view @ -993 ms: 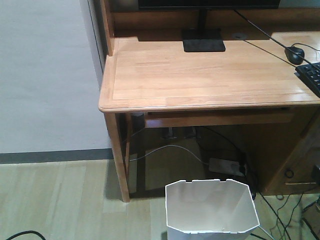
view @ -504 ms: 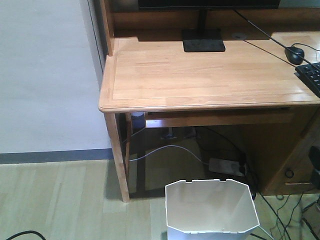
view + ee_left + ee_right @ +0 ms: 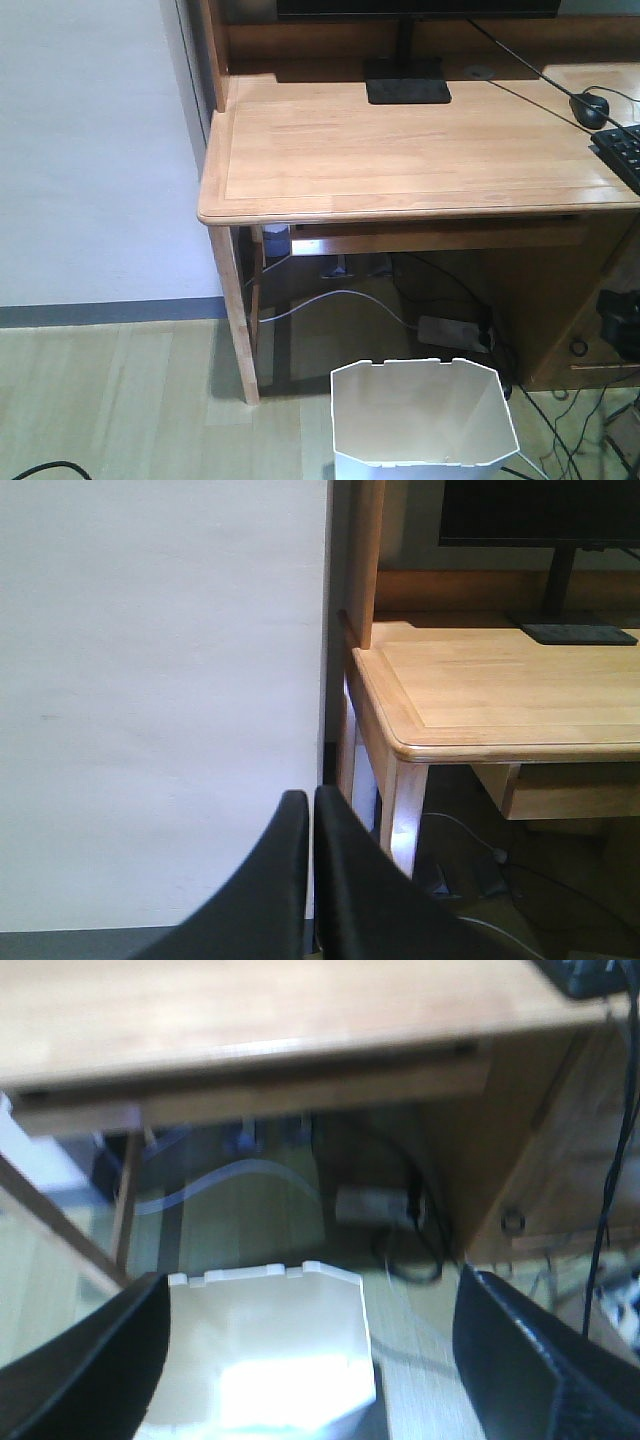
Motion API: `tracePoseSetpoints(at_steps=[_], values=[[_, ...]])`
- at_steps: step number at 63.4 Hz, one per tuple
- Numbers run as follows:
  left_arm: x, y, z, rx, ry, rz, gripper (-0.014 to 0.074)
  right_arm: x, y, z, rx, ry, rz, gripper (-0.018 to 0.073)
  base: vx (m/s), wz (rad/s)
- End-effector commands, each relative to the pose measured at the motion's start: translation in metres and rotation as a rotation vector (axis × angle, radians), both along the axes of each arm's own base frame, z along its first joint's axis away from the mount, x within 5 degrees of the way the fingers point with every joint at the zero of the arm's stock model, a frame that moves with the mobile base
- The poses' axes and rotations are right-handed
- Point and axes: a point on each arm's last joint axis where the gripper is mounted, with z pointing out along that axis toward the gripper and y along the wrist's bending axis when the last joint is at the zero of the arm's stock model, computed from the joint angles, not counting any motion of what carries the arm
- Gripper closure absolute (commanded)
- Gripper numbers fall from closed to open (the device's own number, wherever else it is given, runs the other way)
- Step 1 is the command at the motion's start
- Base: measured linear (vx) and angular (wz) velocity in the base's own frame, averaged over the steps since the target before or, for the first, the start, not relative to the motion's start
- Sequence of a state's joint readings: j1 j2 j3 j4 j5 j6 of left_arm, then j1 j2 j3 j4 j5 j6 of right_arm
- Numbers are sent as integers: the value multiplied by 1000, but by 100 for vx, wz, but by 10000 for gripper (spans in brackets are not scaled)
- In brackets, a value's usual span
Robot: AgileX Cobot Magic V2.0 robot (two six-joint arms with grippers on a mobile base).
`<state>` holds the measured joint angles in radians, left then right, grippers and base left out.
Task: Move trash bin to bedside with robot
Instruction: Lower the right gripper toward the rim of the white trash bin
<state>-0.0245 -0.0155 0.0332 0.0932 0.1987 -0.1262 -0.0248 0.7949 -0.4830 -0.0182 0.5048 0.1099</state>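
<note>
The white trash bin (image 3: 420,420) stands on the wooden floor in front of the desk, at the bottom of the front view, its angular rim open upward. In the right wrist view the trash bin (image 3: 265,1350) lies low between the wide-apart black fingers of my right gripper (image 3: 312,1295), which is open, hangs above the bin and holds nothing. A black part of the right arm (image 3: 622,320) shows at the right edge of the front view. My left gripper (image 3: 312,805) is shut and empty, facing the white wall beside the desk corner. The bedside is out of view.
A light wooden desk (image 3: 400,150) carries a monitor stand (image 3: 407,92), a mouse (image 3: 588,108) and a keyboard (image 3: 622,150). Under it lie a power strip (image 3: 455,330) and loose cables. The desk leg (image 3: 238,320) stands left of the bin, with the white wall (image 3: 90,150) further left.
The black part of the right arm has come further into the front view at the right edge, rising slightly. The bin and desk have not moved.
</note>
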Motion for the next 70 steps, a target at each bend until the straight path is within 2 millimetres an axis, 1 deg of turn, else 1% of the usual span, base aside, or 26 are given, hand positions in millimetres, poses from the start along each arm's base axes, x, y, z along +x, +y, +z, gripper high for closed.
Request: tracePoseSetpoints(at_steps=[1,10,22,33,40,52,61,62,68,70], values=[[1,-1,-1,-4,-67,-8,602,21,-2,15,-2,-16,-4,15,0,0],[1,-1,-1,-4,-67,-8,602,50,-1,4,-2,108,19,15,0,0],[1,-1,-1,-4,-67,-8,602,82,2,-17,23,194,85,15,0,0],[1,-1,-1,-4,-67,-8,602,106,-14,-44,111,272,55,15,0,0],[1,-1,-1,-4,-67,-8,602,118,-27,-66,123,322,63,14,0,0],[1,-1,-1,-4,-67,-8,602,140,-46,-111,141,430,29,6,0,0],[1,-1,-1,-4,-67,-8,602,159,-48,-146,126,507,53,-29,0,0],[1,-1,-1,-4,-67,-8,602,160,-49,-153,126,521,56,-34,0,0],[1,-1,-1,-4,-67,-8,602,172,-50,-174,109,546,68,-54,0,0],[1,-1,-1,-4,-67,-8,602,176,-51,-185,104,560,70,-54,0,0]])
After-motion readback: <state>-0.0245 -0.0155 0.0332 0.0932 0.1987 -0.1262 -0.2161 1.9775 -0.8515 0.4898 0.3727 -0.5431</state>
